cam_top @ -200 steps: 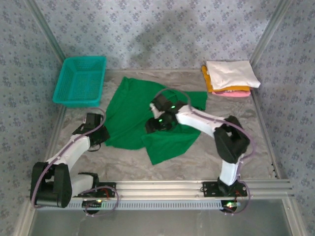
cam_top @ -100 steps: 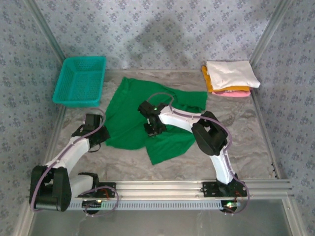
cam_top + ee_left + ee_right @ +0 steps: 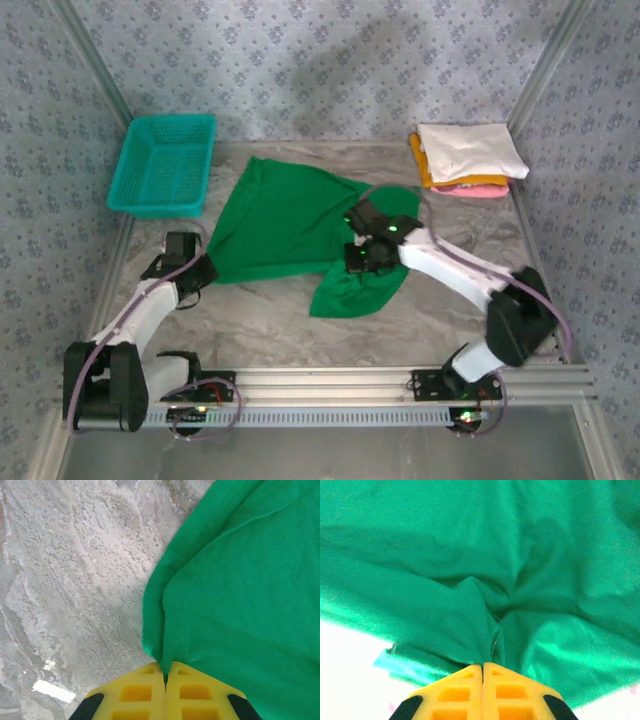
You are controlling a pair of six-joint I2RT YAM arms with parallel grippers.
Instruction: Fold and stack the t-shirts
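Two pinches hold the green shirt (image 3: 285,215). The left jaws are fully closed, their yellow pads (image 3: 137,692) meeting on the very tip of the shirt's near-left corner, where the hem folds over. The right jaws are closed as well, pads (image 3: 457,687) pressed together on a gathered ridge of cloth with creases running out from it.

From above, the shirt lies mid-desk. Its left part is spread fairly flat between the two grips, and its right part is bunched into a rumpled lobe under the right wrist. Bare desk (image 3: 260,315) lies on the near side.

Far right, well apart, sits the stack: white shirt (image 3: 470,150) on top, orange shirt (image 3: 424,165) and pink shirt (image 3: 475,189) below. A teal basket (image 3: 172,119) stands far left.

Risks, as I judge them:
- The left hold takes so little cloth that any pull from the right could drag the corner free.
- The right pinch seems to gather more than one layer, so lifting may carry hidden cloth along and set the fold crooked.
- The rumpled lobe, if folded over as it lies, would lock in creases.
- A wide swing of the right arm toward the far right could nudge the stack.
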